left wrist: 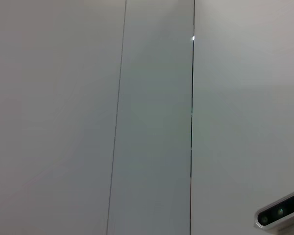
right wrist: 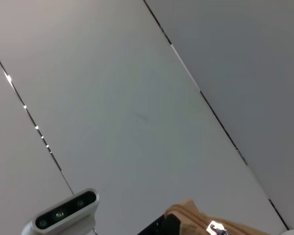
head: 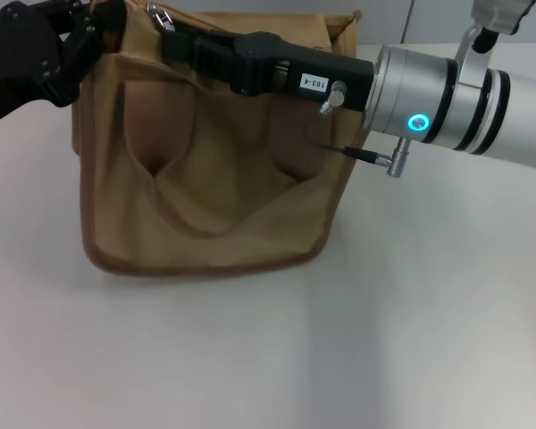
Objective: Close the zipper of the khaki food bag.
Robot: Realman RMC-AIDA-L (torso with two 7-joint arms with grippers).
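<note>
We see a boxy khaki canvas food bag [head: 210, 170] upper centre on a white table [head: 384, 340]. Our right gripper [head: 174, 40] reaches leftward along its top, near the small silver zipper pull [head: 158, 15] at upper left; its grip cannot be told. Our left gripper [head: 80, 40] seems to pinch that corner.

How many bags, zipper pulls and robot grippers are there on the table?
Boxy khaki canvas food bag: 1
Small silver metal zipper pull: 1
Black robot grippers, left gripper and right gripper: 2
Total: 4
</note>
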